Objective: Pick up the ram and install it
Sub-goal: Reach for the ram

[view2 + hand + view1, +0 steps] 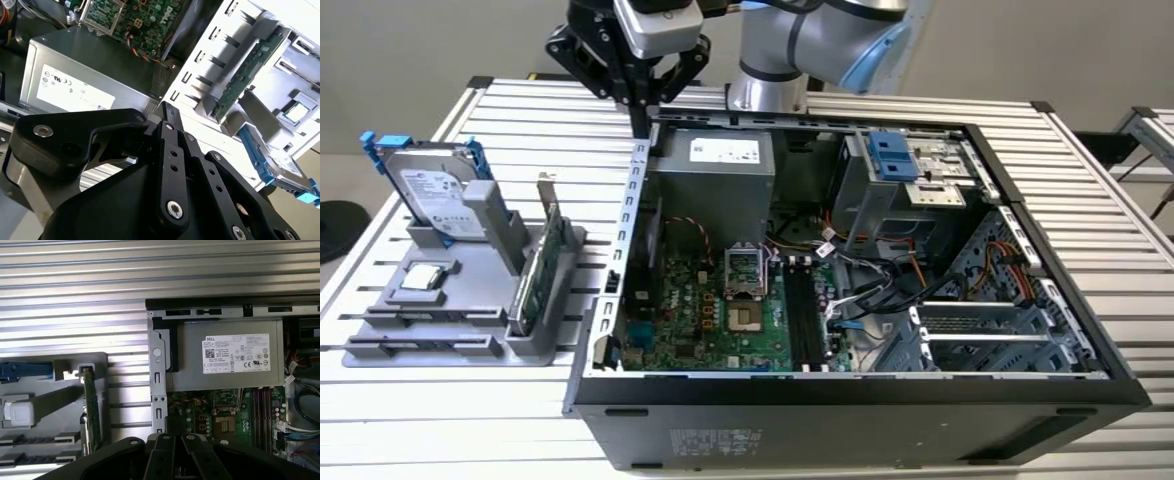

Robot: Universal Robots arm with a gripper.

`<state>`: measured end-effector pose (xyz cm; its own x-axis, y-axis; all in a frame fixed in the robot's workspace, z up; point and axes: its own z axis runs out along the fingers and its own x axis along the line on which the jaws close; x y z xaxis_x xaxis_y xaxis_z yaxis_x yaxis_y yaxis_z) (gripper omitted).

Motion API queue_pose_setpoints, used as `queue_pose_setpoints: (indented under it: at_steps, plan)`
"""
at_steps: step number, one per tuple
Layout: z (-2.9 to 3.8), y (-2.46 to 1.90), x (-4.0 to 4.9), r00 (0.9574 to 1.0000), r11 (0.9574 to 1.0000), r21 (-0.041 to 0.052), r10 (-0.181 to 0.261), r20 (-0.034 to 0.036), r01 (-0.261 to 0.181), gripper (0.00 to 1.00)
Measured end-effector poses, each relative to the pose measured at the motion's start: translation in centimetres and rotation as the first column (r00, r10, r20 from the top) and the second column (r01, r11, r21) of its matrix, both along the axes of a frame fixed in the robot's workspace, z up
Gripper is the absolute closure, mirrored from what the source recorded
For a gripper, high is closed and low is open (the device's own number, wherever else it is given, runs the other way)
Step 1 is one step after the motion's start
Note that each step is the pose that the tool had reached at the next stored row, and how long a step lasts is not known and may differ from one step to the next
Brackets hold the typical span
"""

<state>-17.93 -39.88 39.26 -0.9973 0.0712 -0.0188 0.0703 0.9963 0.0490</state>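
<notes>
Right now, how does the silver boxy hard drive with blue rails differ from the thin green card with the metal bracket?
The silver boxy hard drive with blue rails is thick and cased; the thin green card with the metal bracket is a bare circuit board. The drive stands tilted at the exterior view's left; the card stands on edge, nearer the open black computer case. Both sit in the grey holder outside it.

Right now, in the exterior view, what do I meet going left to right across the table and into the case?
hard drive → green card → motherboard → memory slots → drive cage
</notes>
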Motion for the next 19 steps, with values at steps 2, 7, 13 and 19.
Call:
queue_pose_setpoints:
  at_steps: [2, 7, 13, 19]
  plan:
    - [0.00, 0.00, -0.14, 1.0000, 1.0000, -0.0001, 0.000, -0.0001, 0.000, 1.00]
    - [0.00, 0.00, -0.51, 1.0000, 1.0000, -0.0001, 0.000, 0.0000, 0.000, 1.00]
    - [0.00, 0.00, -1.00, 1.0000, 1.0000, -0.0001, 0.000, 0.0000, 0.000, 1.00]
    - [0.00, 0.00, -1.50, 1.0000, 1.0000, -0.0001, 0.000, 0.0000, 0.000, 1.00]
